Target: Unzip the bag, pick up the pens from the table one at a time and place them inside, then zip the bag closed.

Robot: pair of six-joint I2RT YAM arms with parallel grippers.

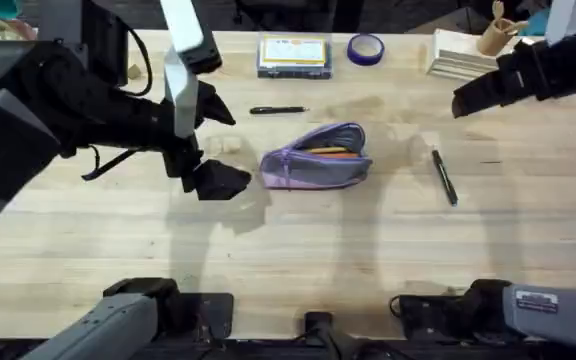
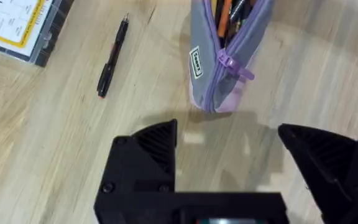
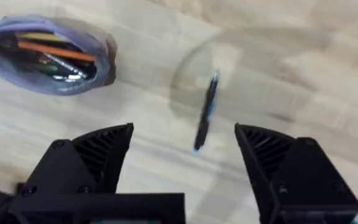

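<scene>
Right gripper [image 3: 184, 158] is spread wide and empty, with a pen [image 3: 205, 112] lying just ahead between its fingers. Beyond and off to one side sits the unzipped pencil pouch [image 3: 42, 56]. Left gripper [image 2: 227, 155] is spread too, hovering right by the pouch's zipper pull [image 2: 234, 65]. I reckon the slim pen could roll or slip out if the fingers close off-centre

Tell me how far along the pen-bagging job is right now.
Done: the bag is unzipped, with pens or pencils already showing inside. In hand: nothing; the left gripper and right gripper are both open and empty. Left: two pens remain on the table, one behind the bag, one to its right, then zipping.
</scene>
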